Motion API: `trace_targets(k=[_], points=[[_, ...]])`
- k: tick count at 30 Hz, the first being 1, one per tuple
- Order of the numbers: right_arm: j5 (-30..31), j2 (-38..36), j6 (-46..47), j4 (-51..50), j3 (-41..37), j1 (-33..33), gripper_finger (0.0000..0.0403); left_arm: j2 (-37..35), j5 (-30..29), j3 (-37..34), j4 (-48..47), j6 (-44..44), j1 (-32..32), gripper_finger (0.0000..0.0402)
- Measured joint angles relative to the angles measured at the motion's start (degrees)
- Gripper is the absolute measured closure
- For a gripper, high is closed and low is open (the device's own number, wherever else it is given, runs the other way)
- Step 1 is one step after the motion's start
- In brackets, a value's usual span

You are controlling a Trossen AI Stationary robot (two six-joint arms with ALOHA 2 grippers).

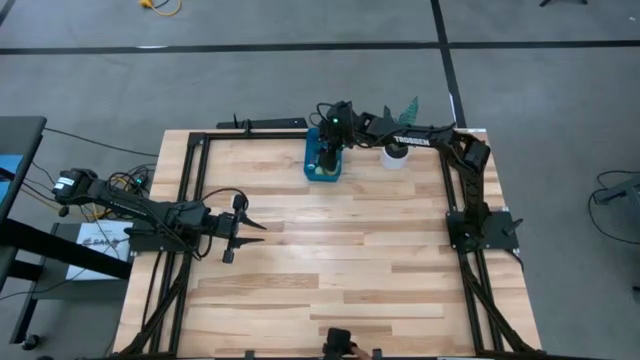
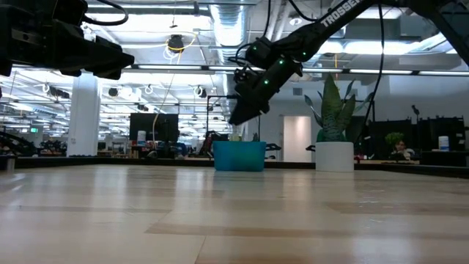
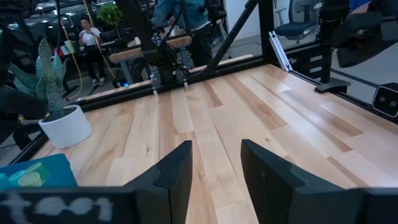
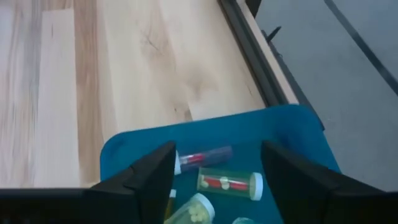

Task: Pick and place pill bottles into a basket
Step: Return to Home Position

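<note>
**Right end effector released above basket; bottles inside**

The right end effector [image 4: 217, 163] hangs directly over the blue basket [image 4: 186, 134] at the far edge of the table [image 1: 350, 280], fingers spread and gripping nothing. Several pill bottles [image 4: 229, 183] lie on their sides inside the basket. A white plant pot [image 1: 395, 156] stands just beside it. The left end effector [image 3: 216, 168] waits above the table's left side, fingers apart and empty.

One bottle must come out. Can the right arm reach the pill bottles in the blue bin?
Likely yes: the open right gripper hangs above the blue plastic bin, whose translucent pill bottles lie uncovered.
</note>
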Motion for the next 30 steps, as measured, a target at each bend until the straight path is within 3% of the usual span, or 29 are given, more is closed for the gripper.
trace_targets(k=[9,18,25,30], points=[[-0.1,-1.4,0.4,-3.3,0.1,1.0,0.0154,-1.2,-0.1,0.0,0.9,1.5,0.0,0.0274],[-1.7,-7.7,3.4,-7.6,0.0,3.0,0.0154,-9.7,-1.4,0.0,-0.7,0.1,0.0,0.0274],[-10.9,-13.1,3.5,-3.9,0.0,4.6,0.0154,-19.7,-3.1,0.0,-9.1,-2.8,0.0,0.0274],[-11.8,-16.1,3.2,-1.9,0.0,6.9,0.0154,-27.7,-3.3,0.0,-18.3,-4.8,0.0,0.0274]])
